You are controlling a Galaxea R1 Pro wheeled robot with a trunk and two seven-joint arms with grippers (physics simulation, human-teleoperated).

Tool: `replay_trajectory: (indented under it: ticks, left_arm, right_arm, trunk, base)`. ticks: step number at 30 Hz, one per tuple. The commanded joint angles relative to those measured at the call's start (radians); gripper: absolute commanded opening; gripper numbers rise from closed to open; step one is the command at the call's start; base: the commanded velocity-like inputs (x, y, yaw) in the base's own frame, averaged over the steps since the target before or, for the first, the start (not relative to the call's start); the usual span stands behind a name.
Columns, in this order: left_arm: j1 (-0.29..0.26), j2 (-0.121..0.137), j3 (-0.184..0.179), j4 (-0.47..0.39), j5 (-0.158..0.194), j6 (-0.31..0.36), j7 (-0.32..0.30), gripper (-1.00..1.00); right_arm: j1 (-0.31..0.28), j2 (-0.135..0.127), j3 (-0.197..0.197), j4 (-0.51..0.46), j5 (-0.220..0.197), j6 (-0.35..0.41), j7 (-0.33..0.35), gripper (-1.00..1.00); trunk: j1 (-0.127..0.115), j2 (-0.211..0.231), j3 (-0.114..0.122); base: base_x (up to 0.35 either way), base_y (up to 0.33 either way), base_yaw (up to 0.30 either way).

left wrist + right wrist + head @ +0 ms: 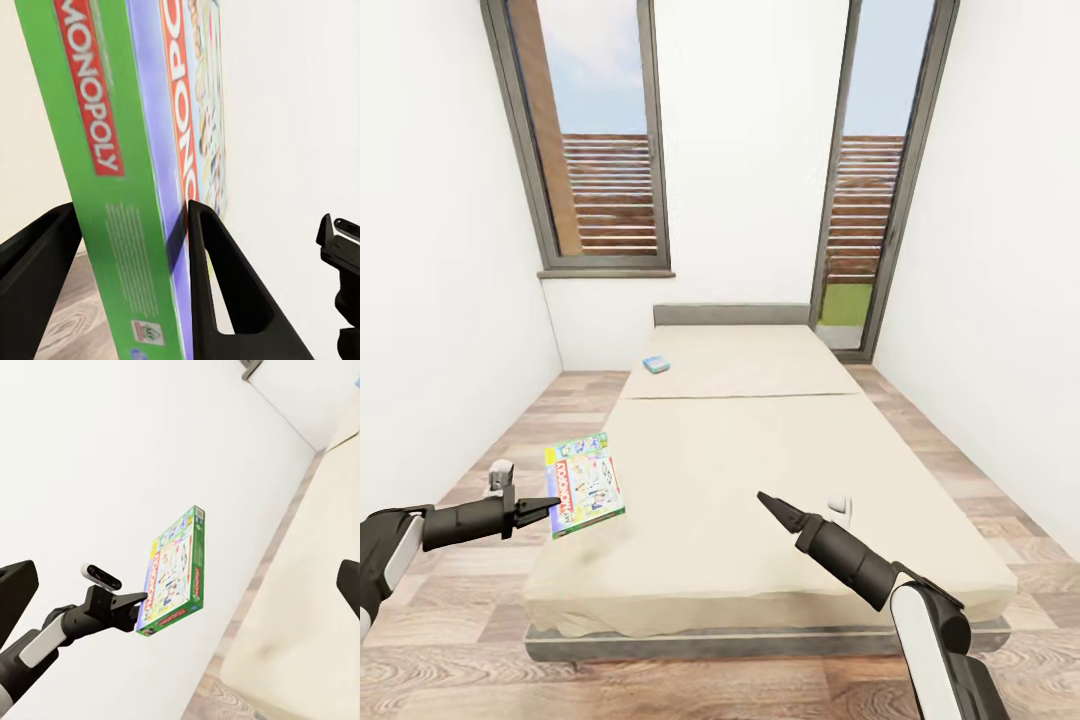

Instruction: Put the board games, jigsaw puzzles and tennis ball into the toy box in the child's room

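Observation:
My left gripper (548,508) is shut on the edge of a white and green board game (585,485) with a red Monopoly banner. It holds the box roughly flat in the air over the bed's (780,470) left edge. In the left wrist view the two black fingers (217,285) press on either side of the box (112,150). A small blue board game (656,364) lies on the mattress near the headboard. My right gripper (768,500) hovers open over the middle of the bed, holding nothing. Its camera sees the held box (174,574) and the left arm (67,626). The table and toy box are out of view.
The beige bed with its grey frame and headboard (730,314) takes up the narrow room's middle. White walls stand close on both sides. Wood-plank floor (480,470) runs along the bed's left and right. Tall dark-framed windows (600,140) are at the far end.

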Motion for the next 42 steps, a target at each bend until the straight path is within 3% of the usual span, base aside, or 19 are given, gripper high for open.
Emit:
replay_trajectory:
  ticks: [1, 13, 15, 20, 22, 31, 42]
  left_arm:
    - [0.0, 0.0, 0.0, 0.0, 0.001, 0.007, -0.002, -1.0]
    - [0.0, -0.001, 0.0, 0.0, 0.0, 0.007, -0.002, -1.0]
    - [0.0, 0.0, 0.0, 0.0, 0.0, 0.007, -0.002, -1.0]
    - [0.0, 0.002, 0.0, 0.0, 0.0, 0.007, -0.002, -1.0]
    - [0.0, 0.003, 0.0, 0.0, 0.0, 0.007, -0.002, -1.0]
    - [0.0, 0.004, 0.0, 0.0, 0.0, 0.007, -0.002, -1.0]
    - [0.0, 0.003, 0.0, -0.017, 0.001, 0.007, -0.002, -1.0]
  right_arm:
    - [-0.001, 0.001, -0.003, 0.0, -0.002, 0.006, 0.003, 1.0]
    - [-0.001, 0.0, -0.003, -0.003, 0.0, 0.014, -0.012, 1.0]
    - [-0.001, -0.004, -0.005, -0.004, 0.0, 0.019, -0.039, 1.0]
    - [-0.001, -0.01, -0.006, -0.009, -0.004, 0.038, -0.184, 1.0]
    - [-0.001, -0.011, -0.003, -0.009, -0.009, 0.047, -0.206, 1.0]
    - [-0.001, -0.01, 0.0, -0.01, -0.011, 0.047, -0.218, 1.0]
    - [-0.001, -0.01, -0.002, -0.009, -0.012, 0.046, -0.22, 1.0]
  trunk:
    - [-0.004, 0.007, 0.002]
    - [-0.05, 0.091, 0.04]
    - [-0.058, 0.105, 0.046]
    - [-0.077, 0.14, 0.062]
    - [-0.085, 0.154, 0.068]
    - [-0.119, 0.217, 0.096]
    - [-0.161, 0.294, 0.131]
  base:
    - [0.0, 0.0, 0.0]
    - [0.0, 0.0, 0.0]
    - [0.0, 0.0, 0.0]
    - [0.0, 0.0, 0.0]
    - [0.0, 0.0, 0.0]
    - [-0.063, 0.0, 0.01]
    - [-0.076, 0.0, 0.258]
